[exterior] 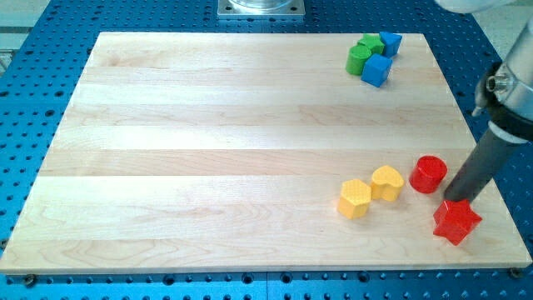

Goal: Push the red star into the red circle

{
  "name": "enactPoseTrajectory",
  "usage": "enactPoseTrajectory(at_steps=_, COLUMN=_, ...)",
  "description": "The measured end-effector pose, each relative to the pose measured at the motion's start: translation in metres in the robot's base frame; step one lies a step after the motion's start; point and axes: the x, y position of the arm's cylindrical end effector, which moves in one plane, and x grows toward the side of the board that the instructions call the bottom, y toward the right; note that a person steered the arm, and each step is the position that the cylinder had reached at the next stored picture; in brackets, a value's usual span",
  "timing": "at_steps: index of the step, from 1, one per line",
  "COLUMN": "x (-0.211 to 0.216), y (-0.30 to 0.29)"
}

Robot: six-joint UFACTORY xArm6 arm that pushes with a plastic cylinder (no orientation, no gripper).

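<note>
Red star (456, 222): lay near the board's bottom right corner, close to the right edge, on the wooden board (208, 167).
Red circle (429, 173): sat up and to the view's left of the star, near it but apart, with bare wood showing between the two.
My tip (457, 201): stood at the star's upper edge, touching it or just short of it; the rod hid the exact spot, so contact could not be settled.
Hand state: no jaws on this rig, only a straight dark rod, so nothing was held and nothing could be wide or narrow; the tip rested at table height.
Key relation: the star lay just below the tip toward the view's bottom, while the circle lay up and left of the star. By my judgement the tip was on the wrong side: a push from there would have sent the star down toward the board's bottom edge, not toward the circle.
Next move, as judged: the tip needed to go round to the star's lower right flank and then drive up and left.
Risk: little board was left below and right of the star, so room for going round looked tight.
Star's long axis: none to speak of; its points made it liable to turn under an off-centre push.
Other blocks: a yellow heart (387, 182) and a yellow hexagon (356, 198) sat left of the circle; a green block (359, 59), with a second green one behind it, and two blue blocks (376, 70) clustered at the top right.
Writing or brands: none readable anywhere.
</note>
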Motion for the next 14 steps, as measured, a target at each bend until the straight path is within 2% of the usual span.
enactPoseTrajectory(at_steps=3, x=-0.013, y=-0.048)
enactPoseTrajectory(at_steps=4, x=-0.013, y=0.01)
enactPoseTrajectory(at_steps=5, x=0.046, y=0.037)
enactPoseTrajectory(at_steps=6, x=0.078, y=0.029)
enactPoseTrajectory(at_steps=7, x=0.078, y=0.002)
enactPoseTrajectory(at_steps=8, x=0.055, y=-0.026)
enactPoseTrajectory(at_steps=9, x=0.066, y=-0.059)
enactPoseTrajectory(at_steps=10, x=0.044, y=-0.059)
enactPoseTrajectory(at_steps=11, x=0.047, y=-0.062)
enactPoseTrajectory(at_steps=12, x=0.077, y=-0.043)
enactPoseTrajectory(at_steps=13, x=0.065, y=-0.014)
enactPoseTrajectory(at_steps=14, x=0.063, y=-0.034)
